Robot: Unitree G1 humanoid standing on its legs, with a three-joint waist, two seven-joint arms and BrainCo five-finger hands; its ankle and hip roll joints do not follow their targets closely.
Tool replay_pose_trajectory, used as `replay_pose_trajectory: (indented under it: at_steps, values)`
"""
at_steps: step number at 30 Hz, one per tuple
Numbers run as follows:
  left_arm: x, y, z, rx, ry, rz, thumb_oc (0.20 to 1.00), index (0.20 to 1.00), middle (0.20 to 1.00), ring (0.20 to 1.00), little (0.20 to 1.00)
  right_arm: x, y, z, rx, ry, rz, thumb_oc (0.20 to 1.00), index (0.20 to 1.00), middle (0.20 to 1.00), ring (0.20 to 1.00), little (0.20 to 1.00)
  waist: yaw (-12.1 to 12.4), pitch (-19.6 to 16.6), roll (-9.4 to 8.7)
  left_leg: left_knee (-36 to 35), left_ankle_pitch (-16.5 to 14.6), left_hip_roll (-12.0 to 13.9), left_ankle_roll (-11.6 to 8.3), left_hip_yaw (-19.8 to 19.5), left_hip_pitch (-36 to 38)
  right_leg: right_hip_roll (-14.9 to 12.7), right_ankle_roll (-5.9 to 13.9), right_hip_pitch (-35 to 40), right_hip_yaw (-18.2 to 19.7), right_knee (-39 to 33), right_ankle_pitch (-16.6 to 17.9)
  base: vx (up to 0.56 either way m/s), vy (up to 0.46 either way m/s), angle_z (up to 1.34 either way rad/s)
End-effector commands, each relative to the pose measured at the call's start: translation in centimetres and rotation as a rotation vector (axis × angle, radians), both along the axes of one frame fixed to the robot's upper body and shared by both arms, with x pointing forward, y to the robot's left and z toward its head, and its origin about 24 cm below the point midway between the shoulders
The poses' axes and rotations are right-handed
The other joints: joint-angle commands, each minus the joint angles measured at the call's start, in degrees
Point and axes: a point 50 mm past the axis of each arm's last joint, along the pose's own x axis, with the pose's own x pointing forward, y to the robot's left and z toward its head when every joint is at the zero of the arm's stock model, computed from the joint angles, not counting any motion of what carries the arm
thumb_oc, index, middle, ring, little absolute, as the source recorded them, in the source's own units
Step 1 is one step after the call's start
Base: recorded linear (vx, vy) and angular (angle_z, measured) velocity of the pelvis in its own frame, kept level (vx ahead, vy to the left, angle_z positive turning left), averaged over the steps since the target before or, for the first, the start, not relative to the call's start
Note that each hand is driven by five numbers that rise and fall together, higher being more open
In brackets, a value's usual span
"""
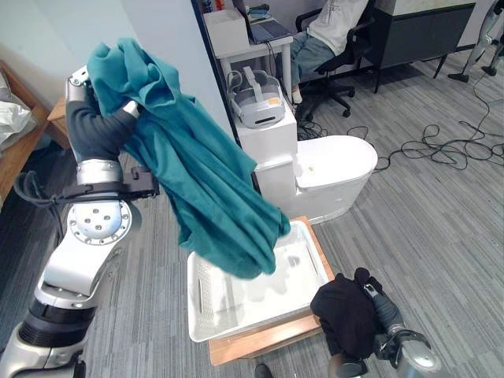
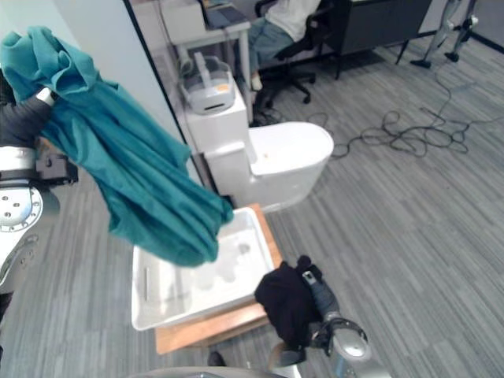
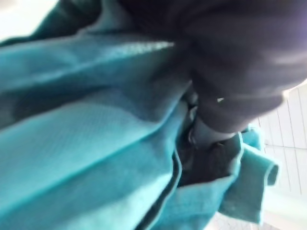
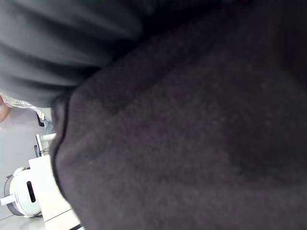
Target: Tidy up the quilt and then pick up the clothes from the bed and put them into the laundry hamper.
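Garments, count two. One teal garment (image 1: 206,185) is hanging from the raised left robot hand (image 1: 79,79), draping down and to the right, its lower end dangling just above the far part of the hamper. One black garment (image 1: 344,313) is bunched over the right robot hand (image 1: 370,293) low at the right, beside the hamper's right edge and outside it.

Laundry hamper, count one. A white rectangular tub (image 1: 315,253) is sitting on a wooden board (image 1: 260,337) on the grey striped floor (image 1: 425,236); its interior is showing white, with no garment lying inside.

Robot hands, count two. The left one is wrapped in teal cloth, and the left wrist view is showing folds of it against the dark cover; its fingers are mostly closed. The right one is covered by black cloth; its fingers are closed.

Surroundings: one white pedestal unit (image 1: 315,169) carrying one headset (image 1: 257,102); one person (image 1: 327,31) sitting in one office chair (image 1: 346,67) at one desk (image 1: 252,39).
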Motion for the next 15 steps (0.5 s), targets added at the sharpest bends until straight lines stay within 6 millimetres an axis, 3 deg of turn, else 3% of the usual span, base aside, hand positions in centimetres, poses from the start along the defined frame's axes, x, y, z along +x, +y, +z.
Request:
replay_pose_trajectory:
  at_steps: [1, 6, 9, 11, 14, 15]
  values:
    - [-0.3, 0.9, 1.8, 0.034, -0.099, 0.046, 0.2, 0.2, 0.2, 0.2, 0.2, 2.1, 1.5, 2.4, 0.048, -0.154, 0.04, 0.2, 0.2, 0.2, 0.2, 0.2, 1.0, 0.6, -2.16, 0.0, -5.2, 0.3, -1.24, -1.3, 1.4, -0.5, 2.43, 1.3, -3.6, -0.4, -6.4, 0.0, 0.0, 0.0]
    - [0.8, 1.1, -1.5, 0.033, 0.091, 0.047, 0.2, 0.2, 0.2, 0.2, 0.2, 2.2, 1.4, 2.4, 0.054, -0.145, 0.045, 0.2, 0.2, 0.2, 0.2, 0.2, 1.0, 0.7, -2.14, 0.0, -5.1, 0.4, -1.29, -1.4, 1.3, -0.5, 2.46, 1.4, -3.7, -0.4, -6.3, 0.0, 0.0, 0.0]
    - [3.0, 0.0, -6.8, 0.032, 0.329, 0.052, 0.2, 0.2, 0.2, 0.2, 0.2, 1.9, 1.7, 2.3, 0.054, -0.13, 0.074, 0.2, 0.2, 0.2, 0.2, 0.2, -0.5, 1.0, -2.62, 0.0, -5.1, 0.6, -1.05, -0.7, 1.3, -0.1, 2.34, 0.9, -2.5, -0.4, -6.0, 0.01, -0.008, 0.01]
    - [3.7, -0.8, -8.5, 0.052, 0.391, 0.058, 0.2, 0.2, 0.2, 0.2, 0.2, 1.8, 1.7, 2.2, 0.055, -0.126, 0.077, 0.2, 0.2, 0.2, 0.2, 0.2, -1.0, 1.3, -2.86, 0.0, -5.0, 0.8, -1.01, -0.4, 1.2, 0.0, 2.35, 0.7, -2.0, -0.4, -5.8, 0.01, -0.029, -0.05]
    - [4.6, -2.9, -13.3, 0.073, 0.565, 0.04, 0.2, 0.2, 0.2, 0.2, 0.2, 1.7, 1.5, 2.0, 0.054, -0.127, 0.092, 0.2, 0.2, 0.2, 0.2, 0.2, -2.3, 2.2, -3.41, 0.0, -4.8, 1.2, -0.96, 0.6, 1.1, 0.1, 2.58, -0.1, -0.7, -0.4, -5.2, 0.0, -0.027, -0.08]
    - [4.6, -3.2, -13.9, 0.075, 0.597, 0.032, 0.2, 0.2, 0.2, 0.2, 0.2, 1.7, 1.5, 2.0, 0.053, -0.127, 0.092, 0.2, 0.2, 0.2, 0.2, 0.2, -2.4, 2.4, -3.45, 0.0, -4.8, 1.2, -0.94, 0.8, 1.1, 0.1, 2.62, -0.2, -0.5, -0.4, -5.2, 0.0, -0.011, -0.12]
